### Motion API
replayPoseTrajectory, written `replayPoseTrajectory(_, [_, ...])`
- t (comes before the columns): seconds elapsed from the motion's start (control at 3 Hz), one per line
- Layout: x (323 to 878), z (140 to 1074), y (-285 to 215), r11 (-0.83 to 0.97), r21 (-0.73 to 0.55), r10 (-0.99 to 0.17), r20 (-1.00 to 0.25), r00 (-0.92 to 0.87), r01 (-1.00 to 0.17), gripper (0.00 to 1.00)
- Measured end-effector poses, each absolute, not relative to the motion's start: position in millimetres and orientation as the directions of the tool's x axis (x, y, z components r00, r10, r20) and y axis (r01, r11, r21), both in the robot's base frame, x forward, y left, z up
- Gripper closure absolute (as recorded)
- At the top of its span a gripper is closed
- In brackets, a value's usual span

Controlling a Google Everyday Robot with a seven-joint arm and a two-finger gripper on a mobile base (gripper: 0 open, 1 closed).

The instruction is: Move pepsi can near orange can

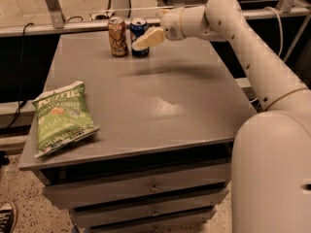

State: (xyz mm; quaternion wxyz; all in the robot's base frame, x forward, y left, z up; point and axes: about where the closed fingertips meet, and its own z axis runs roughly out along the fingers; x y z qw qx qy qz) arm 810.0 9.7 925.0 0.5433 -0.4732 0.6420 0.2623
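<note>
The pepsi can (138, 33), dark blue with a silver top, stands upright at the far edge of the grey table (160, 106). The orange can (117, 37) stands upright just to its left, almost touching it. My gripper (151, 28) is just right of the pepsi can, at about its height, with the arm reaching in from the right. Its fingers are spread open and hold nothing. The near finger (148, 38) lies in front of the can's lower right side.
A green chip bag (60, 116) lies flat at the table's front left. Drawers (146, 188) sit under the tabletop. A rail and metal frame legs (53, 6) run behind the table. A shoe (6, 217) is on the floor at bottom left.
</note>
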Motion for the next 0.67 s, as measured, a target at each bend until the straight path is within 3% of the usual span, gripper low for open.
replayPoseTrajectory(0.67, [752,986,-94,0.388,-0.282,-0.408,-0.906,0.111,-0.878,0.00])
